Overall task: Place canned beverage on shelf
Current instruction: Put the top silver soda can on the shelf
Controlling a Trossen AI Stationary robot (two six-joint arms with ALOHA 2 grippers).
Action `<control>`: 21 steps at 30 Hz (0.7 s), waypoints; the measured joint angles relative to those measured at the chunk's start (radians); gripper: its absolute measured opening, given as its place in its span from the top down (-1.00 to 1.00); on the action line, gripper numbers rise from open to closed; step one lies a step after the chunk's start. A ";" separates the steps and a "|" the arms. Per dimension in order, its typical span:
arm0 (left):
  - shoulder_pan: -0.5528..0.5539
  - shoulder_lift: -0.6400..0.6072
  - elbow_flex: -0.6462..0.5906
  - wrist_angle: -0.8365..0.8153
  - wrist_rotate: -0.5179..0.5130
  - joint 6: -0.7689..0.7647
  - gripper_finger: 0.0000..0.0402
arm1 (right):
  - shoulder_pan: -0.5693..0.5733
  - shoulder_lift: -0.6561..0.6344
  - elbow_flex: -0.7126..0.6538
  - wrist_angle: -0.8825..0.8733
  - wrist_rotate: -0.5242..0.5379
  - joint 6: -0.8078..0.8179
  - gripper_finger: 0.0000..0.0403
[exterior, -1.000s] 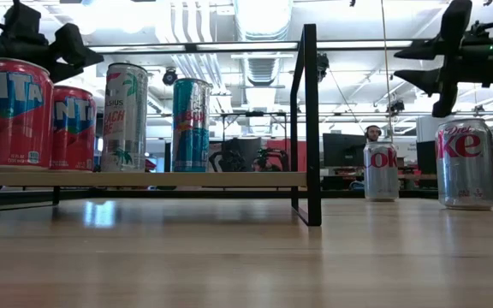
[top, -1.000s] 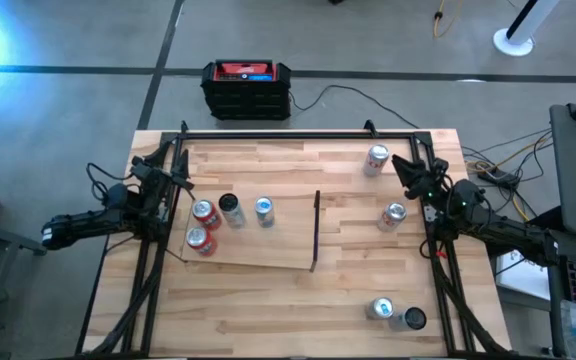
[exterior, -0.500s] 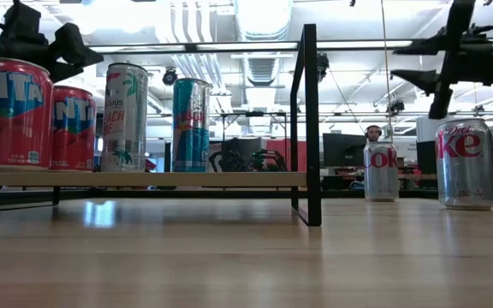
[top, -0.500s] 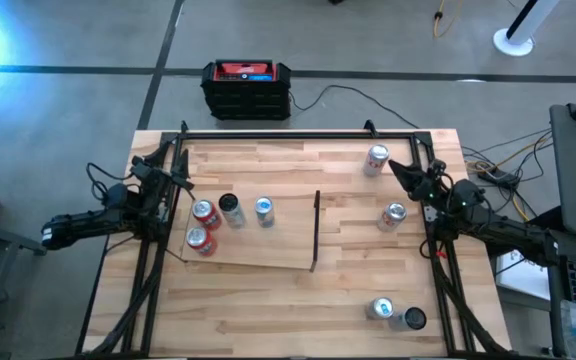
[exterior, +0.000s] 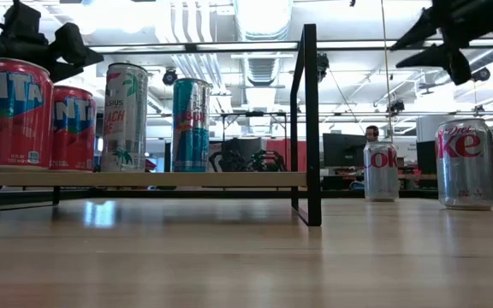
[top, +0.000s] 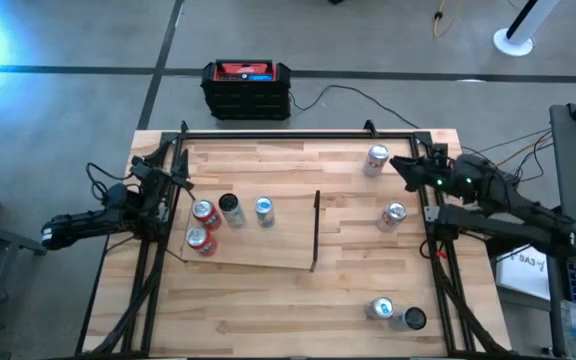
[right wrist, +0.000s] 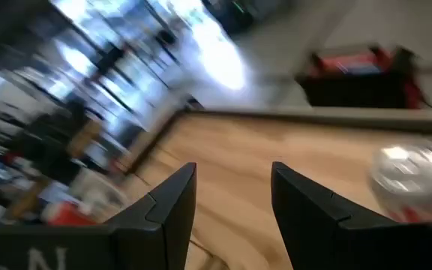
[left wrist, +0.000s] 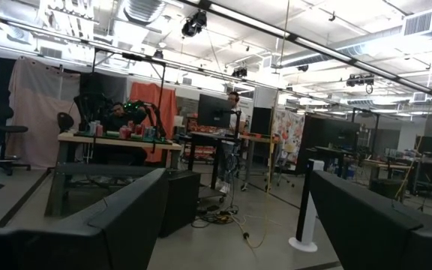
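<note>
The shelf (top: pixel 258 245) is a pale board on the tabletop with a black upright bar (top: pixel 316 230) at its right end. Two red cans (top: pixel 201 226), a dark-topped can (top: pixel 230 208) and a blue can (top: pixel 265 209) stand on it. A silver-and-red can (top: pixel 376 158) stands at the far right and shows in the right wrist view (right wrist: pixel 411 176); another (top: pixel 394 215) stands nearer. My right gripper (top: pixel 400 165) is open and empty, in the air just right of the far can; it shows high up in the low view (exterior: pixel 407 49). My left gripper (top: pixel 176 178) waits open at the shelf's left end.
Two more cans (top: pixel 380 309) (top: pixel 411 319) stand at the near right of the table. A black metal frame (top: pixel 298 133) runs around the table's edges. A black-and-red box (top: pixel 246 88) sits on the floor beyond the far edge.
My right gripper has risen, and its fingers have tipped from nearly level to slanting slightly downward. Its arm has swung toward the table's far edge. It stays open.
</note>
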 joint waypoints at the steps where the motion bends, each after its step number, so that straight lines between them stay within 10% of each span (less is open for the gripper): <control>1: 0.000 0.000 0.000 0.000 0.000 0.000 -0.55 | 0.000 0.039 0.037 -0.057 0.009 0.015 0.22; 21: 0.000 0.000 0.000 -0.001 0.000 0.000 -0.55 | -0.221 0.772 0.694 -0.853 0.080 0.112 0.22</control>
